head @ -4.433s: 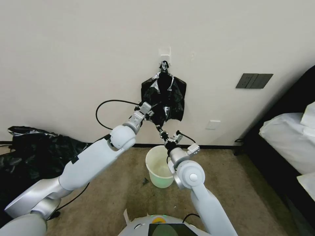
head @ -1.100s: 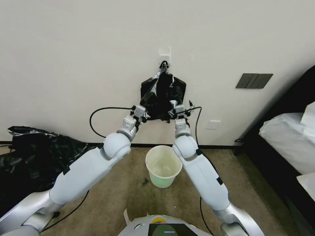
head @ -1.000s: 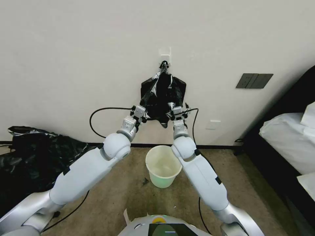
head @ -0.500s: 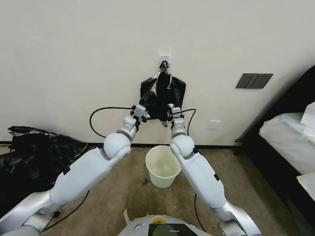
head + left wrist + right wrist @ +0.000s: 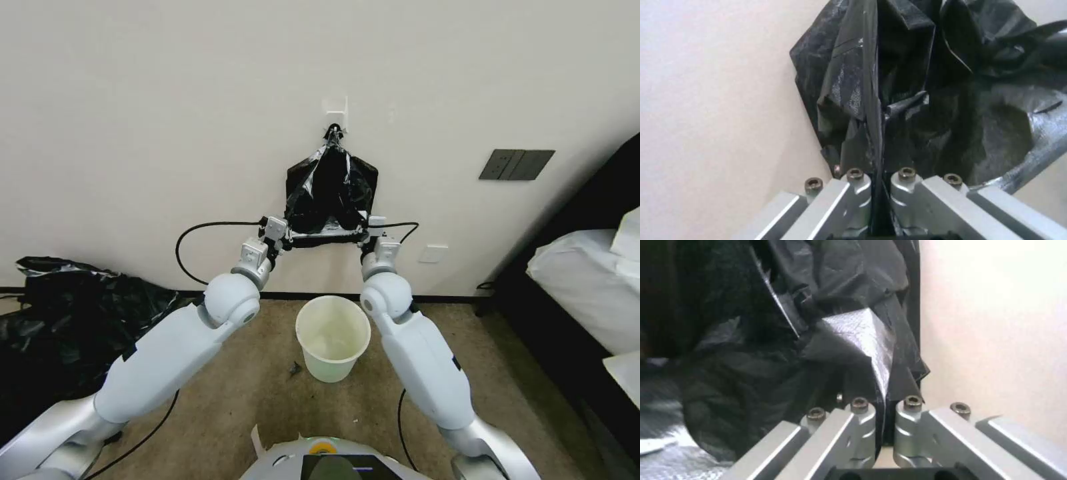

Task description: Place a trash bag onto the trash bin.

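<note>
The black trash bag (image 5: 331, 193) hangs against the wall from a hook (image 5: 333, 131). Its lower edge is pulled into a taut, level line between my two grippers. My left gripper (image 5: 284, 235) is shut on the bag's lower left corner, and my right gripper (image 5: 365, 235) is shut on the lower right corner. In the left wrist view the film (image 5: 929, 100) is pinched between the fingers of the left gripper (image 5: 880, 181). The right wrist view shows the right gripper (image 5: 885, 415) clamped on a fold of the bag (image 5: 773, 373). The cream trash bin (image 5: 330, 370) stands open on the carpet below the bag.
A large heap of black plastic sheeting (image 5: 67, 313) lies on the floor at the left. A bed with white bedding (image 5: 587, 287) stands at the right. A dark switch panel (image 5: 517, 164) and a white outlet (image 5: 435, 253) are on the wall.
The right gripper rose from above the bin to the bag and shut on it. In the last half second both grippers moved apart, stretching the bag's lower edge straight.
</note>
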